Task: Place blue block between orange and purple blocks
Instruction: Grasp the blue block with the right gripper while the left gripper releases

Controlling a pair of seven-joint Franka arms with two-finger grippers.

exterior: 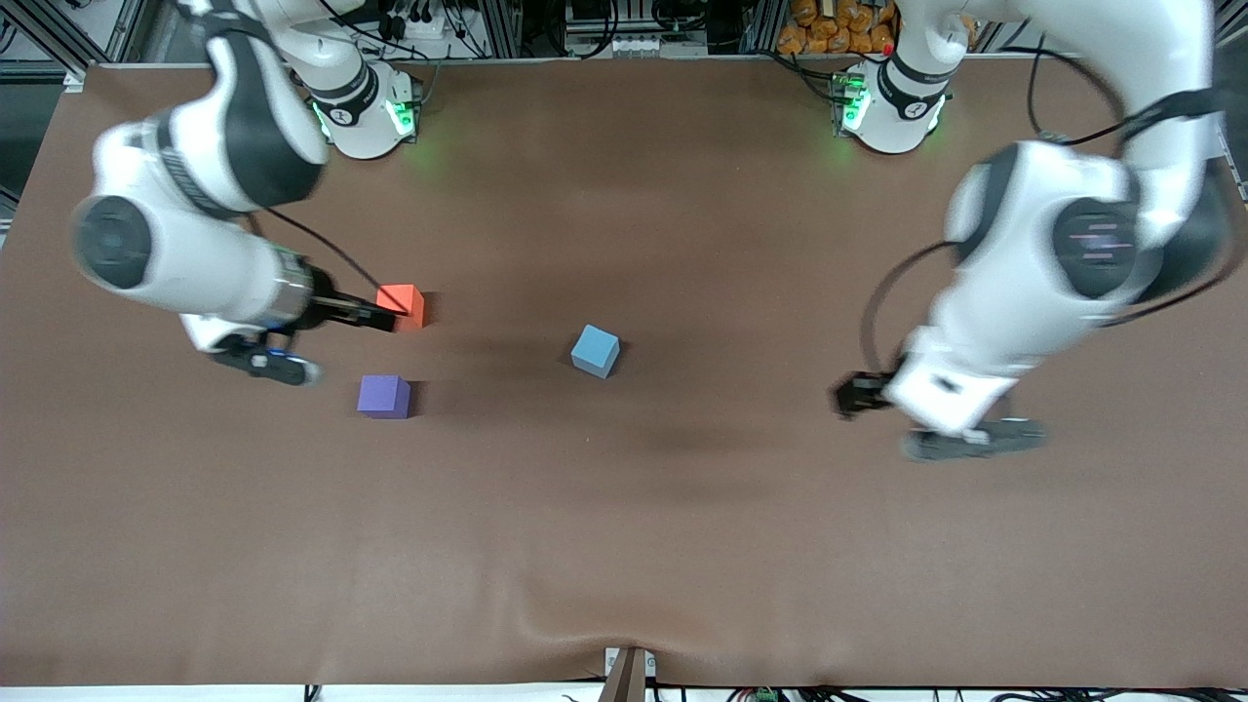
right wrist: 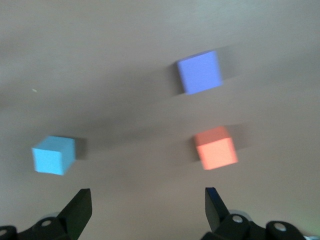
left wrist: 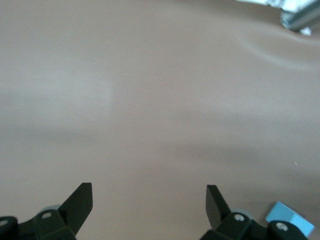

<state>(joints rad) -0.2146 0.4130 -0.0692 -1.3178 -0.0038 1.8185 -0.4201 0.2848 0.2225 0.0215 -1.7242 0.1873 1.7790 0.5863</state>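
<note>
Blue block [exterior: 595,350]: sitting alone on the brown table [exterior: 624,546] near its middle, well apart from the other two cubes.
Orange block [exterior: 403,303]: lying toward the right arm's end.
Purple block [exterior: 383,396]: resting near the orange one, closer to the front camera.
Right gripper [right wrist: 147,207]: hanging over the table beside the orange block, fingers spread wide, holding nothing.
Left gripper [left wrist: 149,205]: hovering above bare table at the left arm's end, fingers wide apart, carrying nothing.

Brown table [exterior: 682,546]; three blocks [exterior: 595,350]
</note>
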